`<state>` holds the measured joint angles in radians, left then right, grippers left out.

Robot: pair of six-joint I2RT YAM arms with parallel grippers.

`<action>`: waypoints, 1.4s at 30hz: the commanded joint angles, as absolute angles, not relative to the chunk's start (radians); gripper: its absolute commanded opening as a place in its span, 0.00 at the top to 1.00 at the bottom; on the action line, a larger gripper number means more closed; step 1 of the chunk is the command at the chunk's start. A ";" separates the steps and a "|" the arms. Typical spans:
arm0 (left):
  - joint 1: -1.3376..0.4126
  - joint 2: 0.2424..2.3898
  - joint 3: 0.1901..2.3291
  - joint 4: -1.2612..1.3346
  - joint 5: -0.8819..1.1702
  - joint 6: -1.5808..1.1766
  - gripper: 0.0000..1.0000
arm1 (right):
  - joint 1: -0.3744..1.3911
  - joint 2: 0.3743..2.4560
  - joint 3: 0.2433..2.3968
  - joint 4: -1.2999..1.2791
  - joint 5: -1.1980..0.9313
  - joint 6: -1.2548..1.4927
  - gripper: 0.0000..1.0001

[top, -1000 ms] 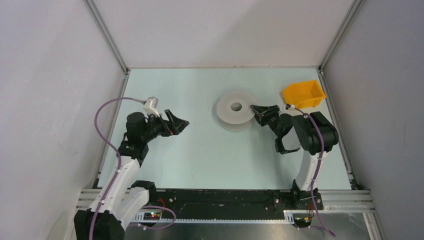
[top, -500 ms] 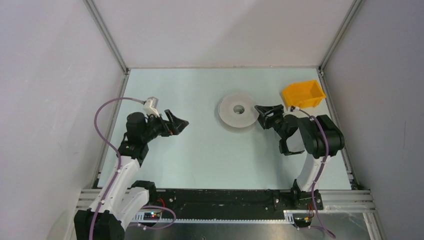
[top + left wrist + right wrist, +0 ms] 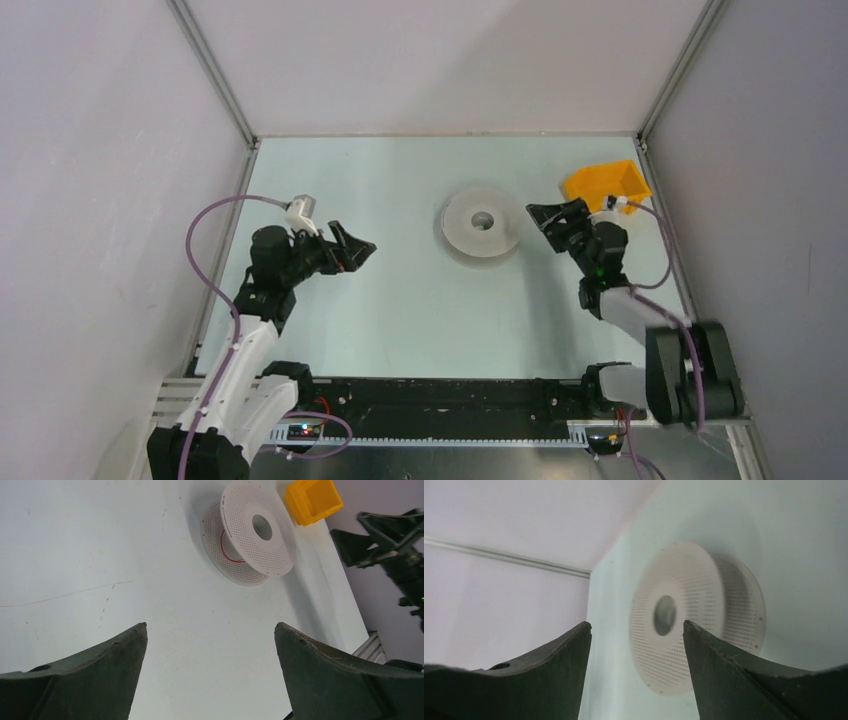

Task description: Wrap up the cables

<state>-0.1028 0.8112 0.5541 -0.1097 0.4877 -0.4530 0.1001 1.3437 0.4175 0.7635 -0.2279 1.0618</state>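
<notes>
A pale mint-green desk (image 3: 400,310) forms the enclosure floor. An orange-yellow open-topped bin (image 3: 605,185) sits on it at about 2 o'clock, close to the right edge. Aluminium frame posts (image 3: 214,75) rise from the far corners at 11 and 1 o'clock, with plain pale walls (image 3: 440,60) between and beside them.

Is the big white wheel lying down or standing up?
Lying down. In the top view the spool shows its round face and hole upward, lower disc on the table.
</notes>
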 commanded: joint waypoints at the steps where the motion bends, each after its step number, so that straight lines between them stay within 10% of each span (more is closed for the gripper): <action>1: -0.108 0.763 0.616 -0.103 0.486 -0.415 0.00 | 0.113 1.058 0.443 0.446 -0.183 0.757 0.29; 11: -0.194 0.696 0.733 -0.086 0.455 -0.407 0.00 | 0.198 0.581 0.591 -0.177 -0.077 0.364 0.01; 42: -0.272 0.537 0.660 0.044 0.394 -0.318 0.00 | 0.228 0.380 0.732 -0.435 -0.171 0.451 0.01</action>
